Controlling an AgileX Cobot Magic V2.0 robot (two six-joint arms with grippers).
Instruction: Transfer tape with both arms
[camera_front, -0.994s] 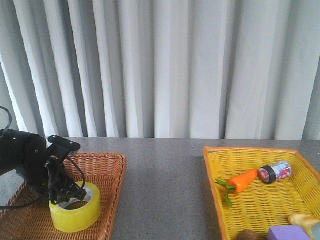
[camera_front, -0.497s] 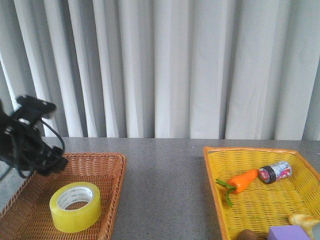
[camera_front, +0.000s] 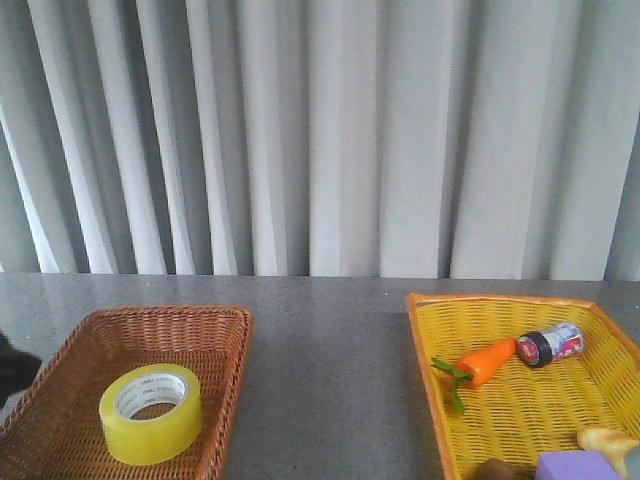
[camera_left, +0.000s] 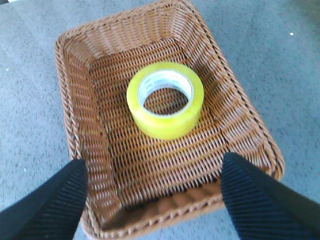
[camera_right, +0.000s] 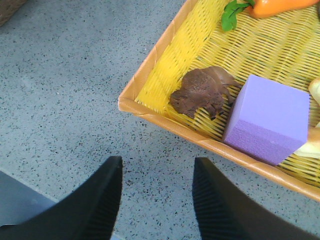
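item: tape, yellow roll, white core. lies flat in the brown wicker basket at near left, free of any hold.
item: left gripper. a second ago it was down at the roll; now withdrawn high and toward the near side, fingers spread wide, empty, only a dark edge showing in the front view.
item: right gripper. parted, empty, over bare table just beside the near-left corner of the yellow basket.
status: roll deposited in the brown basket; transfer looks finished, arms retiring.
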